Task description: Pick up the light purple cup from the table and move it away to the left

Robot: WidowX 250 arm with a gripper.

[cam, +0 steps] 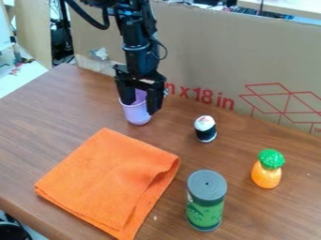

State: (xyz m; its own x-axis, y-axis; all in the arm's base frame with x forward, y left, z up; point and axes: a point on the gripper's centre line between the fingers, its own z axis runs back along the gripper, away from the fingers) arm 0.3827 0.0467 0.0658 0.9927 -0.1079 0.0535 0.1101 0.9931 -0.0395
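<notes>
Finished in black throughout, from arm (133, 35) to gripper (140, 108). Built narrow along the forearm, with blocky, angular housings at the joints. Widens to a squared crosspiece at the gripper. Carries a thick, smooth black cable (87, 17) curving out near the top, and a thin dark wire (165, 48) looping lower down. Shows small pale highlights along the edges.

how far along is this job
Reaching the purple cup looks done: the claw is right at its rim. In hand now seems to be the grasp, with the fingers apart; whether they grip is unclear. Any lift looks left to do, since the cup appears to stand on the table.
</notes>
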